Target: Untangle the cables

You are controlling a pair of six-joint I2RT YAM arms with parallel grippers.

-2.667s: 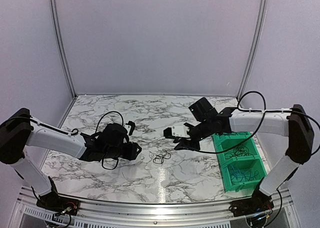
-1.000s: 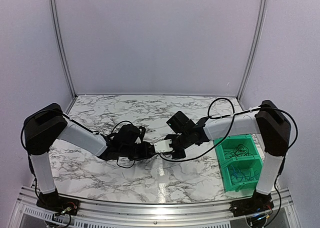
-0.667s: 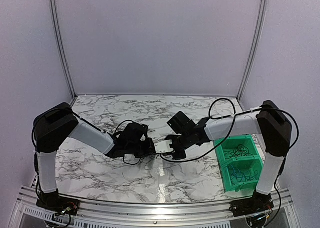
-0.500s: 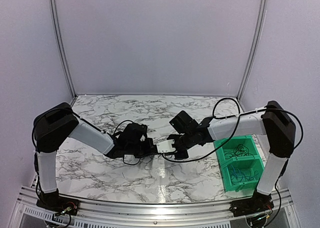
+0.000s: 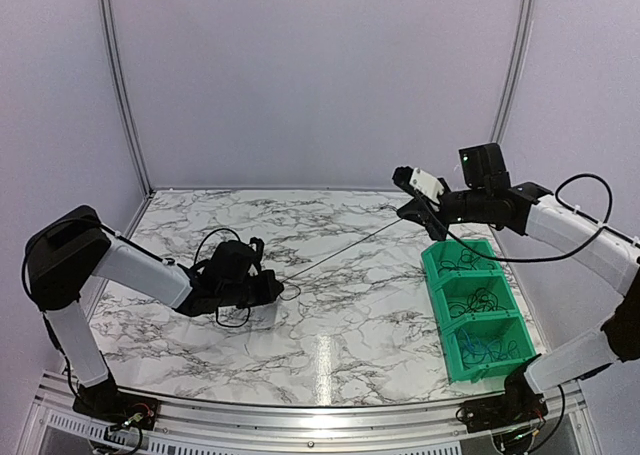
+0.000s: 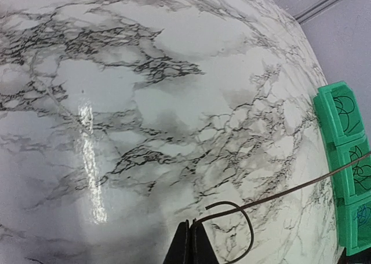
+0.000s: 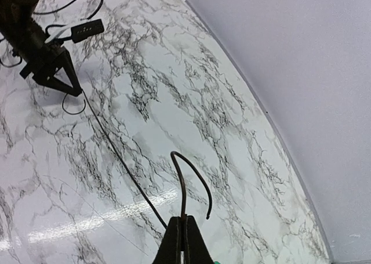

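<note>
"Marbled white table (image 5: 200,225) under you, and both your arms were nose to nose over its middle half a second ago. What changed?"

"I drew them apart. The thin dark cable (image 5: 340,247) now runs as one straight, taut strand, from low over the table on my left side up into the air at the right rear. My left fingers (image 6: 181,249) are pressed together on one end, close to the tabletop, with a short hooked tail curling out past them. My right fingers (image 7: 174,246) pinch the other end, and a curved tail sticks out there too. That right arm has swung up and back, and it now hangs near the far end of the green plastic three-compartment bin (image 5: 438,315)."

"And the knot?"

"I see no loop or crossing anywhere along the span, so I judge this strand free. I can't make out the small clump that lay on the table a few seconds back, so it seems this one pull opened it."

"What follows?"

"Other thin wires (image 5: 478,300) already lie in the bin's compartments. My guess is that this strand belongs with them, so one end will have to be let go first."
</note>
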